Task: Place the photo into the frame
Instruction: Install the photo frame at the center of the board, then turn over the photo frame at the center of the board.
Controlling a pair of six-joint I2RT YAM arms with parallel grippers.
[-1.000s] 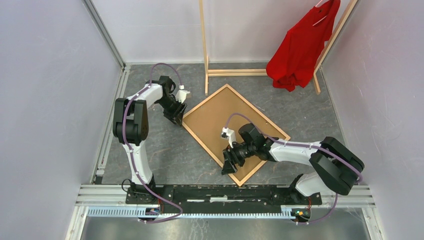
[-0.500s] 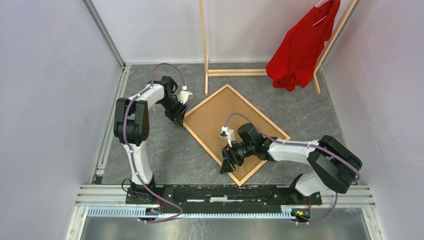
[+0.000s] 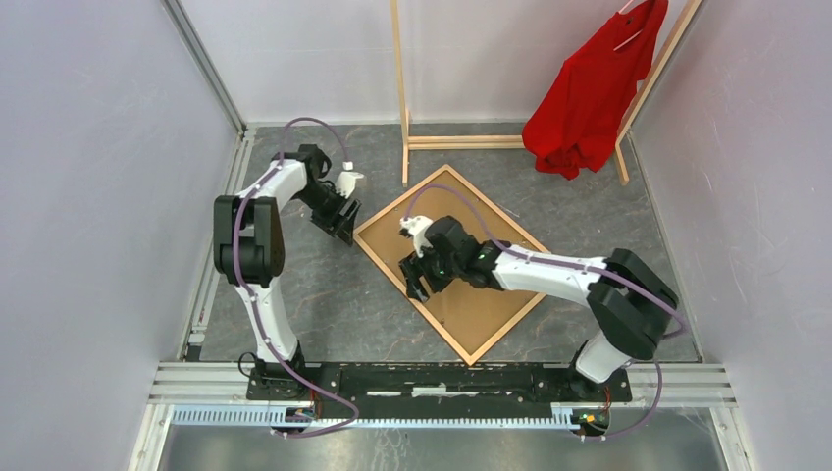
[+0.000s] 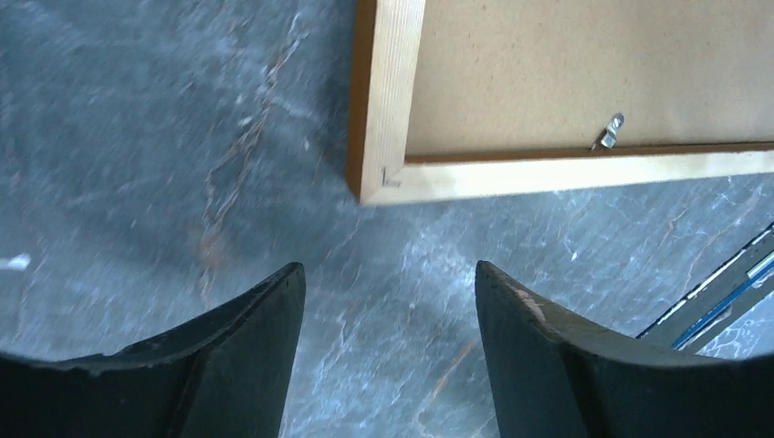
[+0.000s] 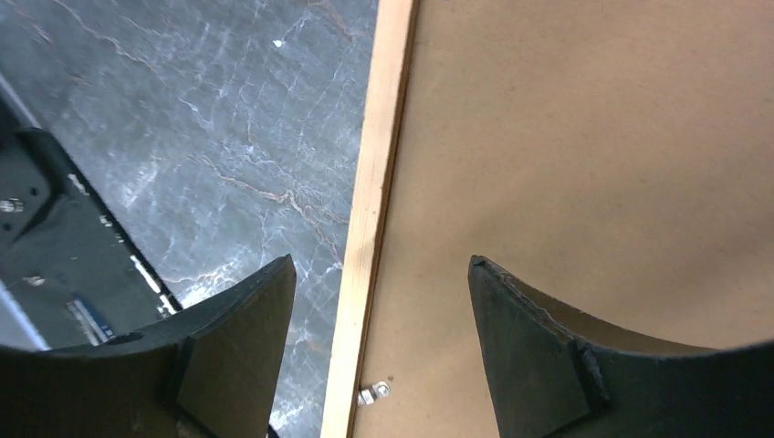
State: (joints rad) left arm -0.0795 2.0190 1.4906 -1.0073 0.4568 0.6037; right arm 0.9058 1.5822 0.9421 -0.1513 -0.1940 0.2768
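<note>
The frame (image 3: 510,327) lies face down on the grey floor as a diamond, its thin wooden strips around a plain brown backing panel (image 3: 481,314). The photo is not in view. My left gripper (image 3: 340,224) is open and empty just left of the frame's left corner (image 4: 379,182), over bare floor (image 4: 388,269). My right gripper (image 3: 417,285) is open and empty over the frame's lower-left strip (image 5: 374,182); one finger is over the floor, the other over the backing panel (image 5: 593,137). A small metal clip (image 5: 374,394) sits by that strip.
A pale wooden clothes rack (image 3: 402,98) with a red shirt (image 3: 589,98) stands at the back. Grey walls close in both sides. A metal rail (image 3: 442,378) runs along the near edge. Another metal clip (image 4: 611,132) sits on the backing near the left corner.
My right gripper has moved up and left along the frame's lower-left strip, away from the bottom corner. My left gripper has shifted slightly left. Both stay open.
</note>
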